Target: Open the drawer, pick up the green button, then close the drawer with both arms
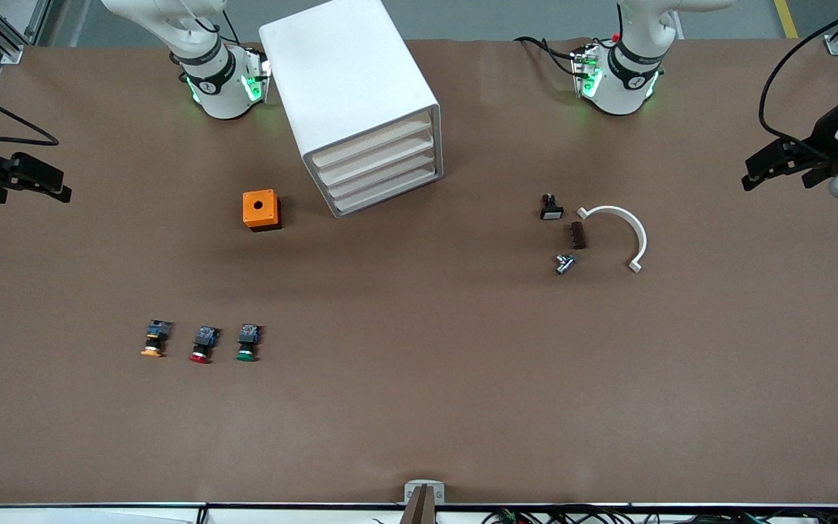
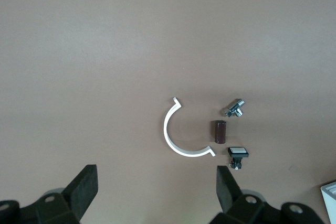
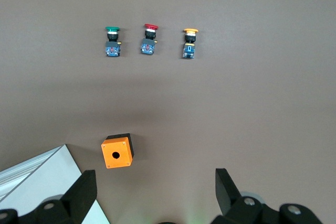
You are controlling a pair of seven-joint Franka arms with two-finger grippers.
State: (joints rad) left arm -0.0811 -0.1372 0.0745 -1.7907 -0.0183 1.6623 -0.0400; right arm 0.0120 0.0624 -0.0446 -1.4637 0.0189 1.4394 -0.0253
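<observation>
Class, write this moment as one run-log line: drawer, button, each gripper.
drawer: shut, in cabinet | green button: on table, untouched | left gripper: open, moving at table end | right gripper: open, waiting at table end

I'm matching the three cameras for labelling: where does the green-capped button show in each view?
Front view: green-capped button, lowest row, nearest the cabinet's end of three buttons.
Left wrist view: not in it.
Right wrist view: green-capped button, end of the row, beside the red-capped button.
Shared landmark: orange box.
</observation>
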